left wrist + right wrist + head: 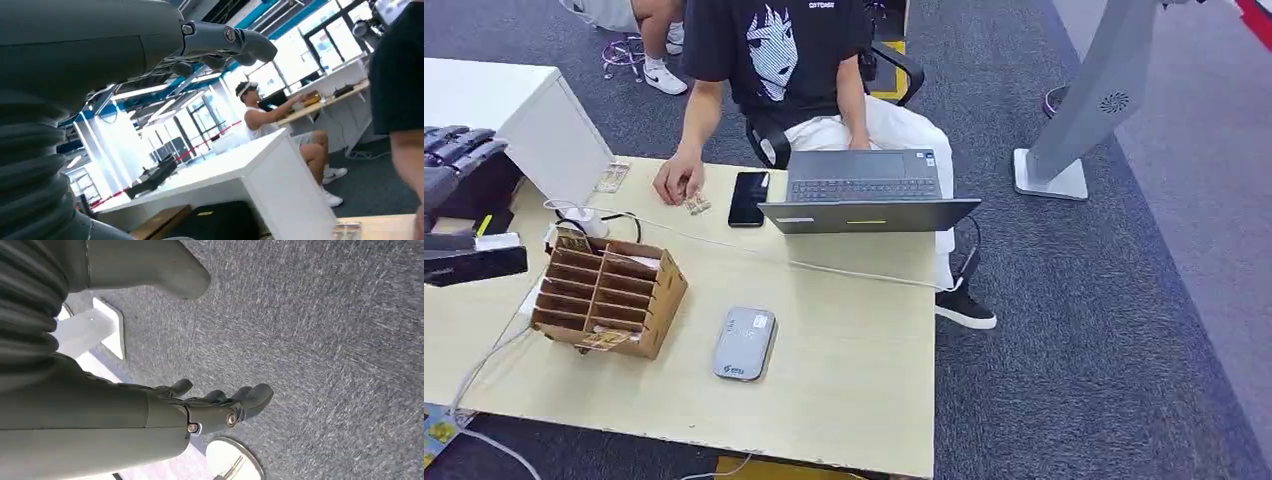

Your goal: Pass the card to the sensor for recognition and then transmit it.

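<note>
On the table: a grey sensor lies flat near the front edge, just beside a cardboard sorter.
Card: small cards lie under the fingers of a seated person's hand at the far edge; another card lies to the left of that hand.
Nearby: a dark phone and an open laptop.
Left hand: raised at the table's left end, fingers extended, holding nothing.
Right hand: hangs over grey carpet, fingers extended, apparently holding nothing.
</note>
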Motion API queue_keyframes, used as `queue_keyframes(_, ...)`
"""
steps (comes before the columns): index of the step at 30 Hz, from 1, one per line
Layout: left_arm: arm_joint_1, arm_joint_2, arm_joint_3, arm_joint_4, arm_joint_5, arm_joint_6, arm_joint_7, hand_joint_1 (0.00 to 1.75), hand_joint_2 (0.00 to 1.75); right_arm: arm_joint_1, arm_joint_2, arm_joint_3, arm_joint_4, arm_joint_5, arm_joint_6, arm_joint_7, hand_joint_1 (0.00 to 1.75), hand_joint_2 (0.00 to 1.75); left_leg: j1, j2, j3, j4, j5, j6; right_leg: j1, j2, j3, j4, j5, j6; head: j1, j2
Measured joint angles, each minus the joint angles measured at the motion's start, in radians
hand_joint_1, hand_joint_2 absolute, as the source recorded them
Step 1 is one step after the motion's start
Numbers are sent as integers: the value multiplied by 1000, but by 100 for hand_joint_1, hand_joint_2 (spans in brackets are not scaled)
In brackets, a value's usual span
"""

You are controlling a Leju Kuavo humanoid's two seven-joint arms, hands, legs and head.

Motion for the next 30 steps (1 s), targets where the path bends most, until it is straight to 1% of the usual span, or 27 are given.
queue_keyframes(3,6,-60,-5,22,-39,8,-6,0,175,0,0,0,0,2,-1,0,0,175,0,0,0,0,0,0,0,0,0,0,0,0,0,0)
queue_keyframes(5,8,-113,-5,48,-84,38,-16,0,175,-1,0,0,0,8,-1,0,0,175,-1,-1,0,0,0,0,-1,-1,0,0,0,0,0,0)
queue_keyframes(7,21,-180,-5,84,-133,102,-35,0,175,-3,0,0,0,22,0,0,0,175,-1,-1,0,0,0,0,-1,0,0,0,0,0,0,0)
queue_keyframes(9,36,-255,-4,119,-178,184,-46,0,175,-5,0,0,0,34,2,2,0,175,-1,-1,0,0,0,0,-1,-1,0,0,0,0,0,0)
queue_keyframes(11,55,-337,-4,156,-210,249,-56,0,175,-10,0,2,0,40,6,4,0,175,-1,-1,0,0,0,0,-1,0,0,0,0,1,0,0)
queue_keyframes(12,62,-363,-4,167,-218,263,-57,0,175,-11,0,3,0,41,6,5,0,175,-1,0,0,0,0,0,-1,0,0,0,0,1,0,0)
queue_keyframes(14,70,-415,-4,183,-226,272,-58,0,175,-12,0,4,0,41,5,10,0,175,-1,-1,0,0,0,0,-1,0,0,0,0,1,0,0)
queue_keyframes(16,74,-446,-4,193,-231,266,-58,0,175,-13,1,4,0,40,3,15,0,175,-1,-1,0,0,0,0,-1,0,0,0,0,1,0,0)
queue_keyframes(18,74,-466,-4,200,-231,255,-58,0,175,-13,1,4,0,37,3,16,0,175,-1,0,0,0,0,0,-1,0,0,0,0,1,0,0)
queue_keyframes(25,74,-501,3,212,-228,236,-63,0,175,-13,1,4,0,37,2,17,0,175,-1,0,0,0,0,0,-1,0,0,0,0,1,0,0)
queue_keyframes(30,73,-514,7,219,-228,213,-65,0,175,-12,1,4,0,35,0,17,0,175,-1,0,0,0,0,0,-1,0,0,0,0,1,0,0)
